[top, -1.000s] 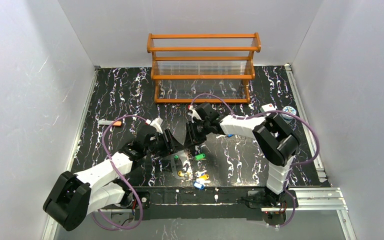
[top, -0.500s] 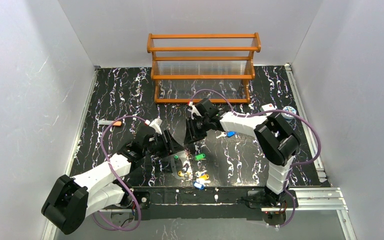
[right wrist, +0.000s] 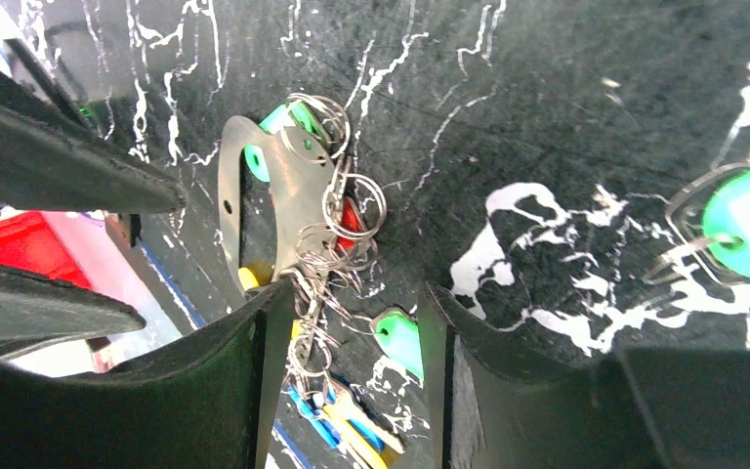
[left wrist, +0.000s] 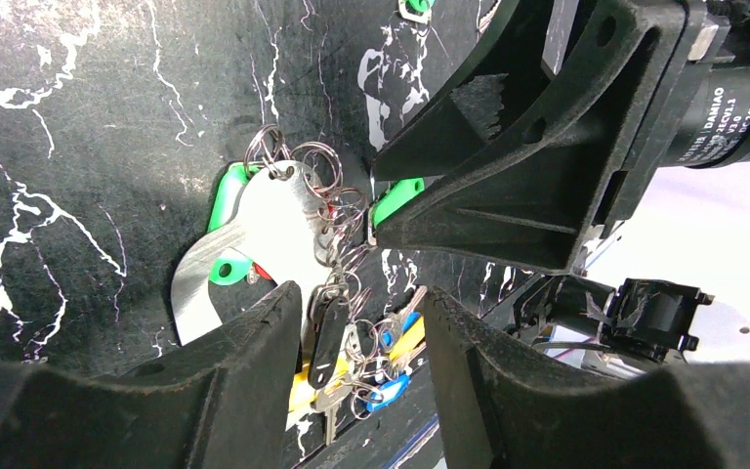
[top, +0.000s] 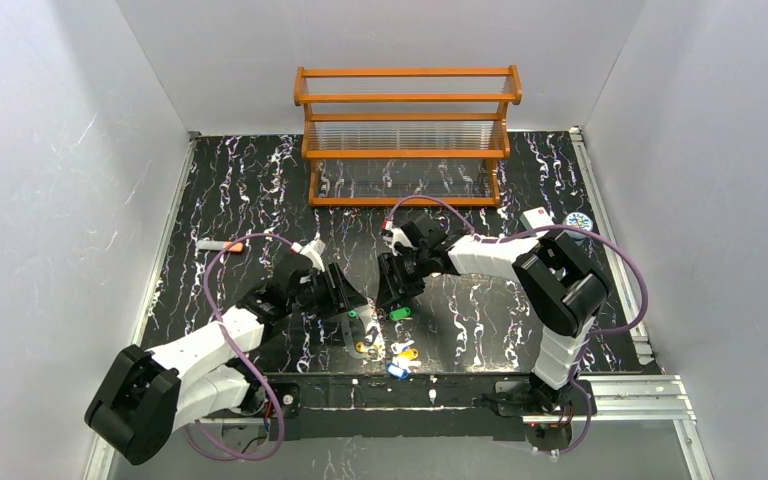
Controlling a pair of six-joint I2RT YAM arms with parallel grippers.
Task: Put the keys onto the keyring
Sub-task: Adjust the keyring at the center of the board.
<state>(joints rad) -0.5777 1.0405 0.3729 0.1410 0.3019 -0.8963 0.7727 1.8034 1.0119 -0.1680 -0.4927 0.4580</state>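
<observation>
Keyring (left wrist: pixel 273 230) lies flat on the table (top: pixel 260 190), small rings tangled over it, keys (top: pixel 397 352) bunched against it. Left gripper (left wrist: pixel 361 303): fingers moderately apart, empty, over the keyring. Right gripper (right wrist: pixel 352 293): fingers apart, empty, over the keyring from the opposite side.
</observation>
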